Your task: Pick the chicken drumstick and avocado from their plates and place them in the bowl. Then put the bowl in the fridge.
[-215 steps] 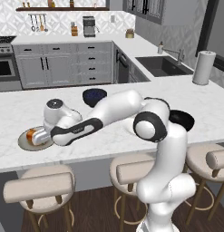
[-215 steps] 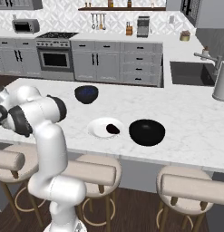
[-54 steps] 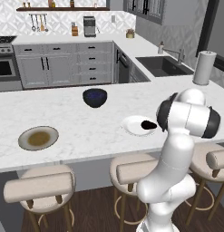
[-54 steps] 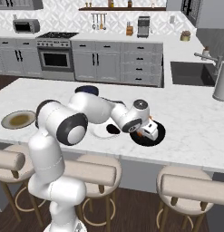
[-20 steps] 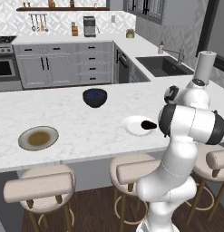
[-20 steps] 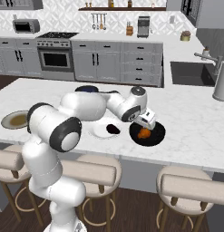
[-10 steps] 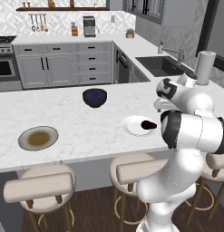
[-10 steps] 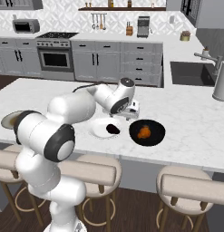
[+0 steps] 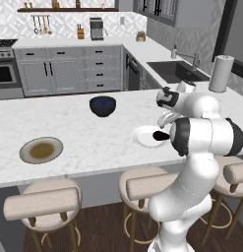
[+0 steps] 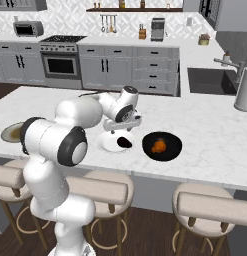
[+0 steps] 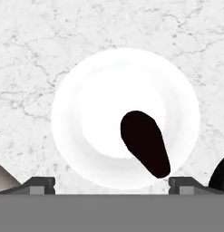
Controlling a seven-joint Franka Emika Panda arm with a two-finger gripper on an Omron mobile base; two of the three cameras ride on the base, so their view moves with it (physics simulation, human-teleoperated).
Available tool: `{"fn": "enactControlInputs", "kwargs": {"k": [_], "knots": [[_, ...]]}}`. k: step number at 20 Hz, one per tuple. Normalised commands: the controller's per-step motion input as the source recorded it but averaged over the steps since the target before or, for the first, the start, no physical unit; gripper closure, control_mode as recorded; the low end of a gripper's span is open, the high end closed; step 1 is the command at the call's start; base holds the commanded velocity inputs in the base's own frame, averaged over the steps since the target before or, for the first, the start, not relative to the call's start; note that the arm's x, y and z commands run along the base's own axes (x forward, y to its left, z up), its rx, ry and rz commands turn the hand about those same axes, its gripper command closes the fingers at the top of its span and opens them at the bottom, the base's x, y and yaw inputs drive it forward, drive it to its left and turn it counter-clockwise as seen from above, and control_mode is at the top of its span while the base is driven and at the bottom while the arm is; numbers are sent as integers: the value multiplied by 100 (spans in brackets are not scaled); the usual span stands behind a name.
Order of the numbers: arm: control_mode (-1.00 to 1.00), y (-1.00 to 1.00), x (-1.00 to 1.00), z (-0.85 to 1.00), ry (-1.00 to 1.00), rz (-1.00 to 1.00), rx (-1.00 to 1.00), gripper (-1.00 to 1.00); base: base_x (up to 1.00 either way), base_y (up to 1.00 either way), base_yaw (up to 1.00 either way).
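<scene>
The near-black avocado [image 11: 145,142] lies on the white plate [image 11: 86,113], right of its middle in the hand view. My gripper [image 11: 111,183] hangs open just above this plate, nothing between its fingers, and the avocado lies slightly toward one fingertip [image 11: 183,183]. From the right base view, the gripper [image 10: 126,125] hovers over the plate [image 10: 109,142] and the avocado [image 10: 124,142]. Right beside it, the black bowl [image 10: 170,155] holds the orange-brown chicken drumstick [image 10: 158,146]. The plate [image 9: 142,134] and avocado [image 9: 160,135] also show beside my arm.
A tan plate [image 9: 41,150] with nothing on it lies far left on the island. A second dark bowl [image 9: 102,106], bluish inside, stands farther back. A paper towel roll [image 10: 243,90] and sink [image 9: 174,71] are to the right. Stools line the front edge.
My open gripper has swung left from above the black bowl to above the white plate. The drumstick stays in the bowl.
</scene>
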Motion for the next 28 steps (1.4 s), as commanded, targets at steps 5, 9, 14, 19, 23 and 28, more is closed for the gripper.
{"fn": "enactControlInputs", "kwargs": {"k": [5,9,14,19,23,28], "knots": [[-100,1,43,-33,1,25,-24,-100,0,0,0],[-100,-1,55,-46,-1,21,-4,-100,0,0,0],[-100,-9,4,-17,0,9,0,-100,0,0,0],[-100,-5,-14,-11,0,0,0,-100,0,0,0],[-100,0,-17,-35,0,0,-3,-100,0,0,0],[-100,0,-6,-28,0,0,-2,-100,0,0,0]]}}
